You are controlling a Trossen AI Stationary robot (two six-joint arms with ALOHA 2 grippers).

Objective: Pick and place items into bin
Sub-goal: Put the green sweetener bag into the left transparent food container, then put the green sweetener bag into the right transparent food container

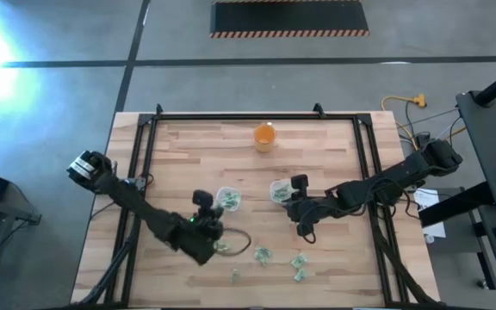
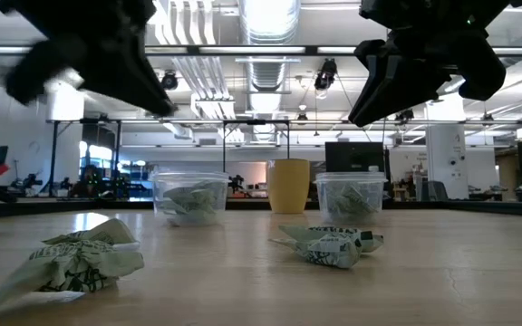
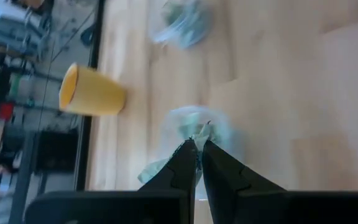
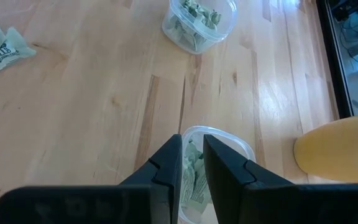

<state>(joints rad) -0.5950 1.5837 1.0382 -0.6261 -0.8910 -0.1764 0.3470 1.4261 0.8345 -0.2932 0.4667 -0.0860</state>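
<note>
While most of the items sit crumpled inside two clear tubs, the left tub (image 1: pixel 228 200) and the right tub (image 1: pixel 280 190), we count a few loose items (image 1: pixel 263 255) scattered on the bare wood nearer the front edge. Above the left tub hangs the left tool (image 3: pixel 197 148), its fingers pressed together on a pale green wrinkled piece (image 3: pixel 199 132) that shows at the tips. Over the right tub the right tool (image 4: pixel 192 144) has its fingers a narrow gap apart, with wrinkled pieces visible in the tub just beyond them; whether it pinches one we cannot tell.

We judge the main risk to be a bad drop: the piece is light and crinkly, so it could cling to a finger or flutter past the rim if let go off-centre. A tool coming down too far could also nudge a tub, which looks light enough to skid. Both arms work close together near the middle, so a wide swing could bring them into contact.

Our counter (image 1: pixel 188 151) is pale butcher-block wood in a black frame, with an orange cup (image 1: pixel 265 136) near the far edge. Beyond it lies grey floor and an open workshop with ceiling ducts and lights.
</note>
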